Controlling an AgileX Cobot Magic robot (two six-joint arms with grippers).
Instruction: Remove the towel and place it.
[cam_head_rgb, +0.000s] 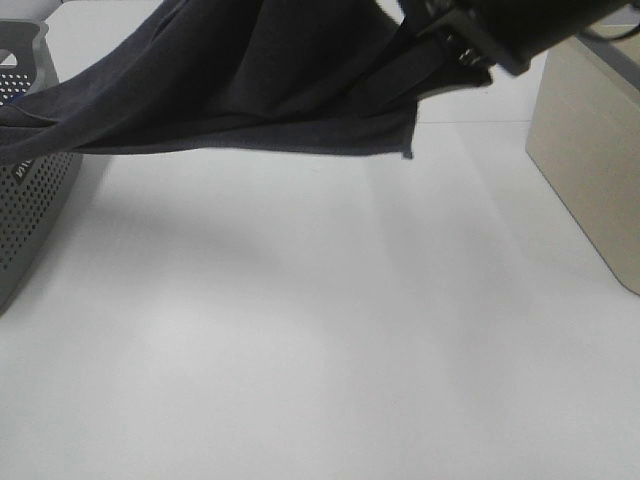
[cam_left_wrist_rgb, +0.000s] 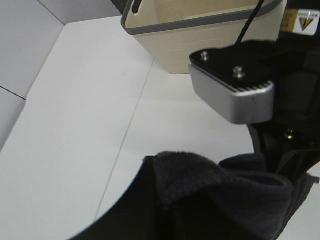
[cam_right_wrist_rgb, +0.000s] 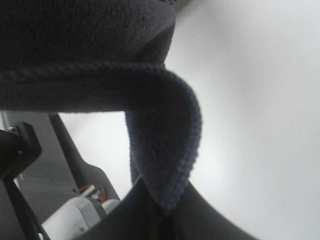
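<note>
White table (cam_head_rgb: 320, 350) carries a grey perforated basket (cam_head_rgb: 30, 200) and beige bin (cam_head_rgb: 590, 150).

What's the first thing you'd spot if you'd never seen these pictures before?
The big dark towel grabs the eye first: it hangs in the air across the top of the high view, with the right gripper at its right end. It sags leftward over a grey basket full of little holes at the left edge. A beige bin stands on the right side of the white table.
</note>
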